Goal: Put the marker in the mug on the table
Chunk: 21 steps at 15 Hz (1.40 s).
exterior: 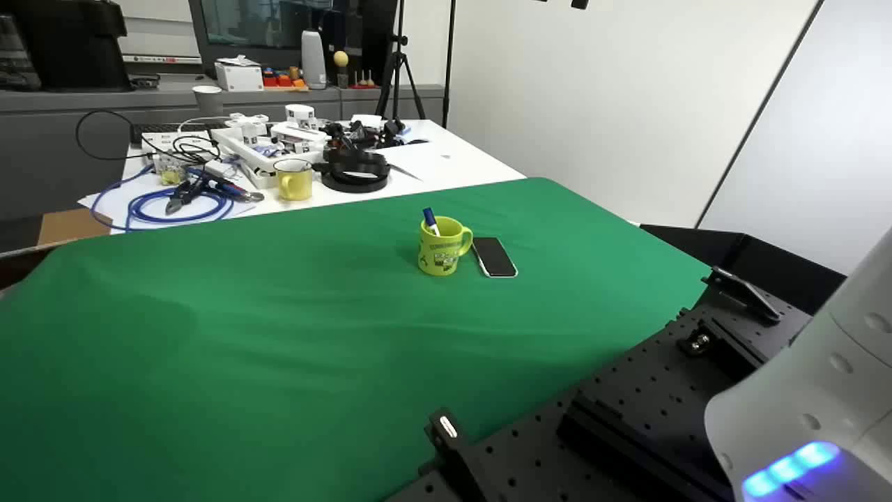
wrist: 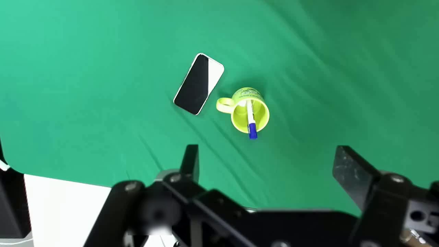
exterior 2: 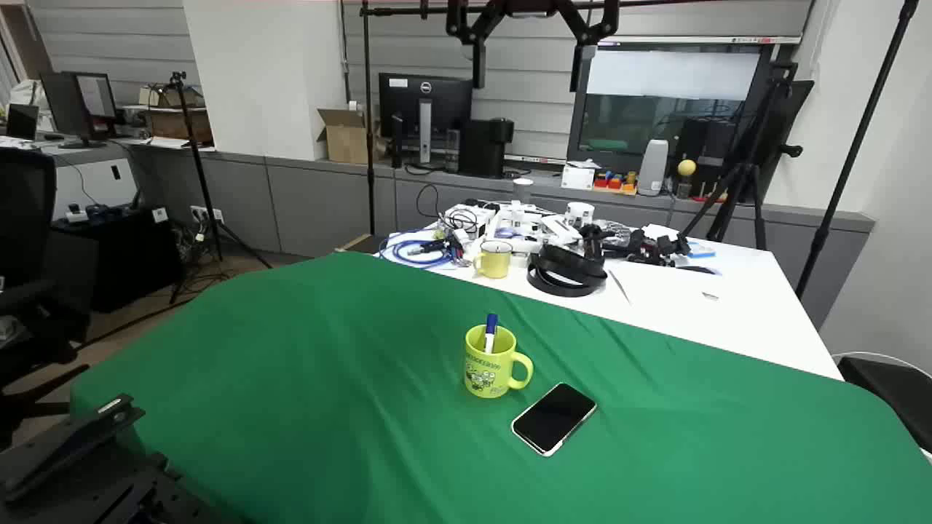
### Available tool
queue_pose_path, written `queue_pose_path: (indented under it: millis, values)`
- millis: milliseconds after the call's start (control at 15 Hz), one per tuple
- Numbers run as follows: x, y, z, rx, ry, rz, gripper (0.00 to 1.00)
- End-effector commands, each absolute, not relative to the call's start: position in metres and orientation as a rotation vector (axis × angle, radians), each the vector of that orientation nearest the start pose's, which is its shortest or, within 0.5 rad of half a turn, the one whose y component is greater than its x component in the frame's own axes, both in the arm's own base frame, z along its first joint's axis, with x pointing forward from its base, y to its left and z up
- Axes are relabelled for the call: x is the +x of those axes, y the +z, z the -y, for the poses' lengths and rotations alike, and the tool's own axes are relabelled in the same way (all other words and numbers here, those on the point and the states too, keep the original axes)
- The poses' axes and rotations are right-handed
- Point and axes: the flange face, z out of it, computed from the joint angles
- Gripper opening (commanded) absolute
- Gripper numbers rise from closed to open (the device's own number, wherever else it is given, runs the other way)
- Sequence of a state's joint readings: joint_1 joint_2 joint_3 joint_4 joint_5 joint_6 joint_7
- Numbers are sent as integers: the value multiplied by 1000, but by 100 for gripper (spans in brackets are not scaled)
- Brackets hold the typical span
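the white-bodied, blue-capped marker (exterior 2: 491, 333) sits inside the small yellow-green printed mug (exterior 2: 484, 376), near the middle of the frame in an exterior view, so i judge the placing done and only my retreat remaining. my black two-fingered gripper (exterior 2: 526, 81) hangs at the top of that frame, jaws spread wide, holding nothing, well apart from the mug. to finish well i would rise and clear off before any sideways sweep, and never dip near the cap (wrist: 252, 131): it pokes above the rim, and a snag could tip the mug over on the large green-clothed table (exterior 2: 306, 364). in both exterior views the marker points cap up, white end down, a little tilted. in the wrist view its long axis runs almost top to bottom, cap towards the lower edge of the frame and a touch rightward; where the white end rests i cannot tell
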<state>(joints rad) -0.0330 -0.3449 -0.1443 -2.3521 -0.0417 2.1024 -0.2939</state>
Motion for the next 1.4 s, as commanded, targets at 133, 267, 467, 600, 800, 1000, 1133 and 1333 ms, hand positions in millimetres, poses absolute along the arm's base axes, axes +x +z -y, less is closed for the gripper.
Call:
queue_pose_path:
  millis: [133, 267, 467, 600, 800, 1000, 1133, 1333]
  values:
    - [445, 472, 85, -3140, -152, 224, 100]
    - [445, 472, 85, -3140, -152, 224, 100]
    - [445, 472, 85, -3140, -152, 224, 100]
    - [445, 472, 85, -3140, -152, 224, 100]
    - [466, 461, 89, -3119, -46, 312, 100]
    - [510, 434, 99, -3075, 93, 489, 100]
    - [538, 419, 102, -3073, 202, 574, 100]
    - [579, 391, 101, -3078, 336, 645, 100]
